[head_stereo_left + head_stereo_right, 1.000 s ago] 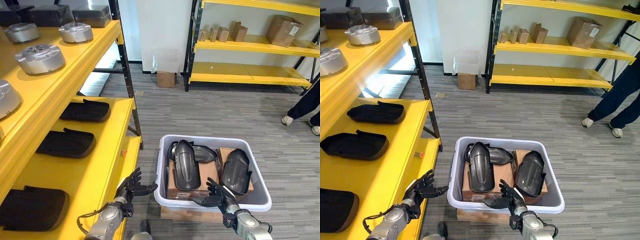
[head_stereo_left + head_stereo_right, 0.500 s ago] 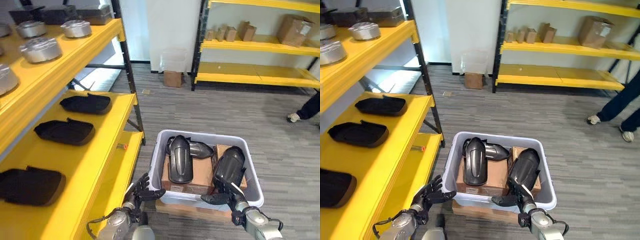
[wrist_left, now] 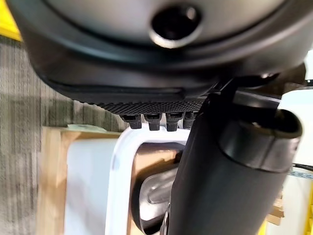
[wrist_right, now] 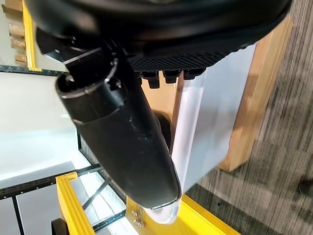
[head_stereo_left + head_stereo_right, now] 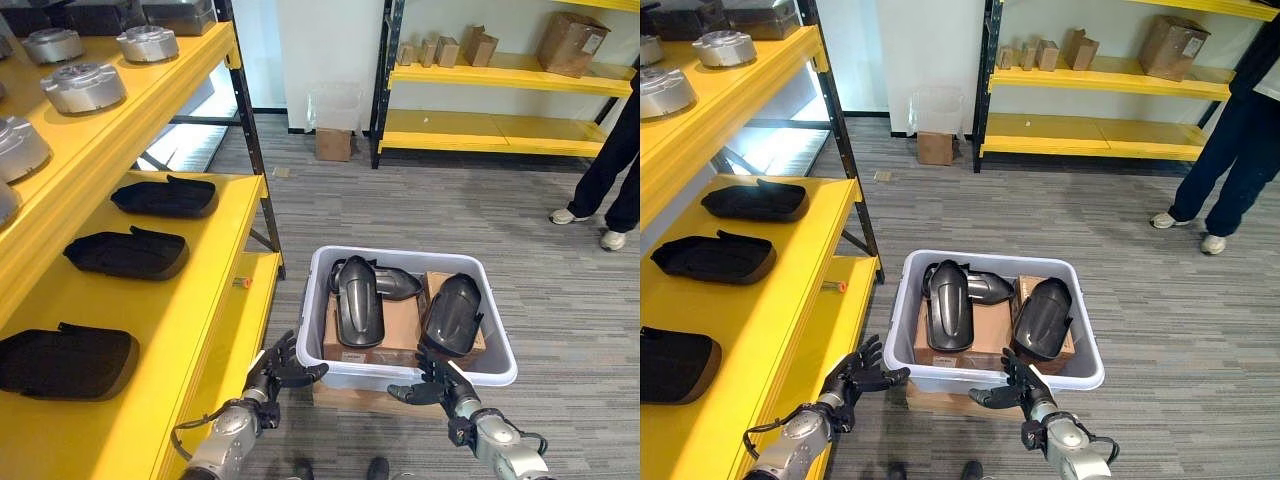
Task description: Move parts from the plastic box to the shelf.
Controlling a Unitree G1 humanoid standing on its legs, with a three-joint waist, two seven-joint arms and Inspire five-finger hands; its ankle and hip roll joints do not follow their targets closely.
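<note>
Tall yellow steel shelf [image 5: 190, 300] with black uprights along the robot's left side; flat black moulded covers [image 5: 126, 253] lie on its middle level, round silver-grey cast parts [image 5: 83, 87] on the level above. A second yellow rack [image 5: 500, 135] stands against the far wall with small brown cardboard boxes [image 5: 570, 42] on it. Grey striped carpet floor [image 5: 400, 215] between them.

Pale grey plastic box [image 5: 405, 372] in the middle of the floor, resting on a low wooden pallet [image 5: 940, 398] (edge just visible beneath). Inside the plastic box: brown cardboard cartons [image 5: 400, 328] with dark glossy curved shell parts lying on top, one long shell [image 5: 359, 301] towards the left, one rounder shell [image 5: 453, 315] towards the right, a third [image 5: 398, 284] behind them.

Person in dark trousers [image 5: 620, 160] and pale shoes standing at the far right.

Left hand [image 5: 283, 363] hovers just off the box's near-left corner, fingers spread wide, holding nothing. Right hand [image 5: 432, 385] hovers at the box's near rim, below the rounder shell, fingers likewise spread and empty.

Small orange object [image 5: 241, 283] on the lower shelf edge (too small to identify).
</note>
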